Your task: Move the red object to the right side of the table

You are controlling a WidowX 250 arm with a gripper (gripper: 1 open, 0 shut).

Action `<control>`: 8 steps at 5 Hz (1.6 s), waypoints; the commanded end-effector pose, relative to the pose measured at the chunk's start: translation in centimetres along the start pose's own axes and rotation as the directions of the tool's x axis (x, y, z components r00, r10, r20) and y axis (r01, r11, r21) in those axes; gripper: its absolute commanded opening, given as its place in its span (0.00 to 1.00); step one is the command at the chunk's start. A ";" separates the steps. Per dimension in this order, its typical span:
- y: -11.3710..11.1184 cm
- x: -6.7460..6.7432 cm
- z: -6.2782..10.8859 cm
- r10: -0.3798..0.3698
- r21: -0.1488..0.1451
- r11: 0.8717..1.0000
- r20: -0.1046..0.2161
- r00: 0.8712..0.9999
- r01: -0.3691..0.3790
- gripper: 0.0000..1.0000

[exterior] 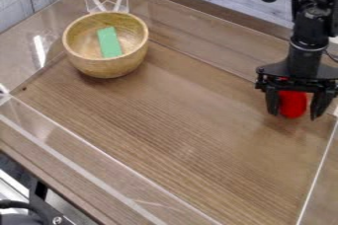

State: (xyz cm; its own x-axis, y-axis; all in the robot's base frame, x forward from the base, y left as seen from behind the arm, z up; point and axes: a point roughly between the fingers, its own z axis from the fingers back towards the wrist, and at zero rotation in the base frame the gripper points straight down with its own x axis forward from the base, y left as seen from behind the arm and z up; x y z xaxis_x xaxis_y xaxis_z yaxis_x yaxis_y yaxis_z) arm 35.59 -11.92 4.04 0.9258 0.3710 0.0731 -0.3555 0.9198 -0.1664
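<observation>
The red object (292, 104) rests on the brown wood-grain table (185, 120) near its right edge, small. My gripper (295, 108) points straight down over it, black, with its jaws spread wider than the fruit. One finger (270, 100) stands to the left of the fruit and the other to the right, each with a small gap. The fruit's top is hidden under the gripper body.
A wooden bowl (77, 59) holding a green block (109, 41) sits at the back left. A low clear acrylic wall (79, 160) edges the table, and its right side runs close to the gripper.
</observation>
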 end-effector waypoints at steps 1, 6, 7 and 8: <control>-0.4 1.2 4.4 -0.022 -0.051 0.998 0.074 0.997 0.026 1.00; 5.2 2.1 6.0 0.101 -0.008 0.995 0.130 0.986 -0.100 1.00; 5.0 1.9 5.3 0.105 -0.001 0.994 0.134 0.985 -0.106 1.00; 4.8 1.6 4.9 0.105 0.002 0.994 0.139 0.985 -0.106 1.00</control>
State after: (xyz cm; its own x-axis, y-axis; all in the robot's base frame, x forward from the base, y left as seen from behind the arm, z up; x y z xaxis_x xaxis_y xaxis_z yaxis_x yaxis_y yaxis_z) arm 34.31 -6.12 6.32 0.8624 0.4845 0.1471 -0.4670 0.8733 -0.1384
